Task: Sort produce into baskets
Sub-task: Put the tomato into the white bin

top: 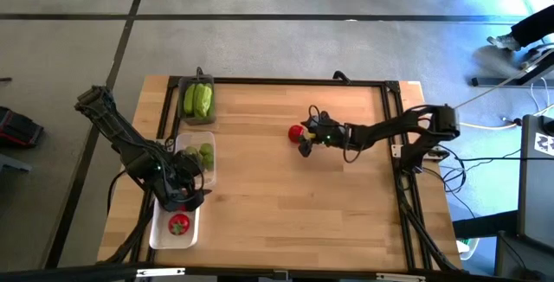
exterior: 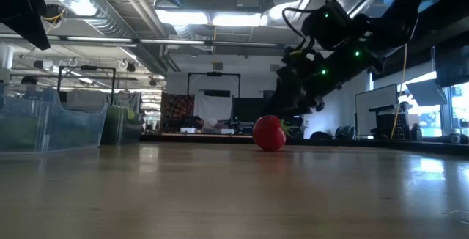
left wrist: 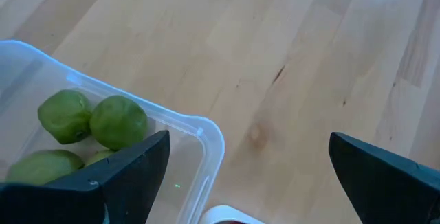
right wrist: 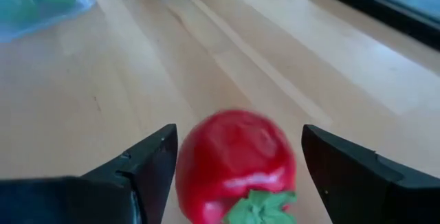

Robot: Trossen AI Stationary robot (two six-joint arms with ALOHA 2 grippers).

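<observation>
A lab or workshop hall is showing here: exposed ceiling ducts, strip lights, a concrete floor, and monitors standing far behind.

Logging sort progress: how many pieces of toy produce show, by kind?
Small round red tomatoes: 3 (loose on the table, in the white tray)
Round green fruits, clear tray: 4
Light-green cucumbers, dark grey tray: 2
Total: 9

i see one tomato alone mid-table, right of three baskets lined along the left edge; two more tomatoes lie in the nearest basket.
</observation>
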